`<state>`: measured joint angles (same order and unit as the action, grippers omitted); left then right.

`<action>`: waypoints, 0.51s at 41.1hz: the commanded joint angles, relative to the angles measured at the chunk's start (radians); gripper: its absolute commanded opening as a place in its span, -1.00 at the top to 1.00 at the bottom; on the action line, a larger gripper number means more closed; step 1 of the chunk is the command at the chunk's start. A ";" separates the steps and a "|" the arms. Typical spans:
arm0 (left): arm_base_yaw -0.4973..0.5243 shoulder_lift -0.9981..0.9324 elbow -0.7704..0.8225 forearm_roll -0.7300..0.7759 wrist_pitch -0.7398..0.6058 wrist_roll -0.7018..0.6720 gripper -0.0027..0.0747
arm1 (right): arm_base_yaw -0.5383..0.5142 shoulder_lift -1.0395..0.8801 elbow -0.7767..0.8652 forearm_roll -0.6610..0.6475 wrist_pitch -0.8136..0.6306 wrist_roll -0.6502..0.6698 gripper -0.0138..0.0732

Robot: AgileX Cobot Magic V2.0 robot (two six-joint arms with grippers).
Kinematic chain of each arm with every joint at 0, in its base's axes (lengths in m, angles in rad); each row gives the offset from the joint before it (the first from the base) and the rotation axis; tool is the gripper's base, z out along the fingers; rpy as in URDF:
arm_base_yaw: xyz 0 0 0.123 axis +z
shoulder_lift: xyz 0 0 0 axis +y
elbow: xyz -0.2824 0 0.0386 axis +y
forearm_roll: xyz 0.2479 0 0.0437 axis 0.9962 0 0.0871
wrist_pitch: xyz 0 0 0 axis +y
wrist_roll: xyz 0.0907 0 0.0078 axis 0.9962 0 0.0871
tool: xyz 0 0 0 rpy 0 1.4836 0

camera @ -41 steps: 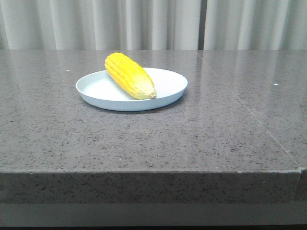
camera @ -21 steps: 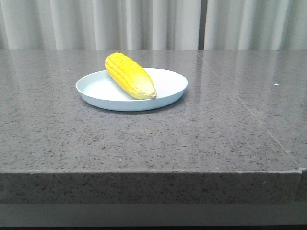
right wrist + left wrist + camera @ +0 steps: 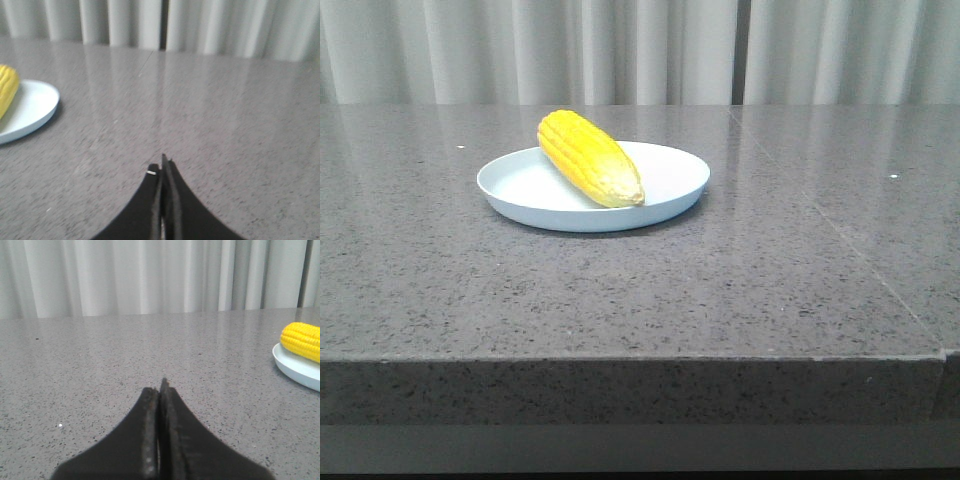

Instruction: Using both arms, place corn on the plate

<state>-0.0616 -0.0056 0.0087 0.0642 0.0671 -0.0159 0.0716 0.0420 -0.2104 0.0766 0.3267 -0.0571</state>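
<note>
The yellow corn lies slantwise on the pale bluish-white plate, its paler tip toward the near rim and its thick end resting over the far left rim. Neither arm shows in the front view. In the left wrist view my left gripper is shut with nothing in it, high over bare table, and the corn and plate sit far off at that frame's edge. My right gripper is likewise shut and empty, apart from the plate and the corn.
The grey speckled stone table has a seam line running back on the right and a front edge close to the camera. Pale curtains hang behind the table.
The front view has shifted by a pixel or two; the corn and plate stay put.
</note>
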 commanded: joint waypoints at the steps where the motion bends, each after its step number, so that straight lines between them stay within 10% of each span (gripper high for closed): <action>1: -0.001 -0.017 0.024 -0.010 -0.086 -0.001 0.98 | -0.040 -0.034 0.049 -0.002 -0.224 0.000 0.84; 21: -0.001 -0.017 0.024 -0.010 -0.086 -0.001 0.98 | -0.064 -0.070 0.215 -0.002 -0.431 0.000 0.84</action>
<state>-0.0616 -0.0056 0.0087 0.0642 0.0650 -0.0159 0.0136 -0.0098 0.0268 0.0766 -0.0126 -0.0571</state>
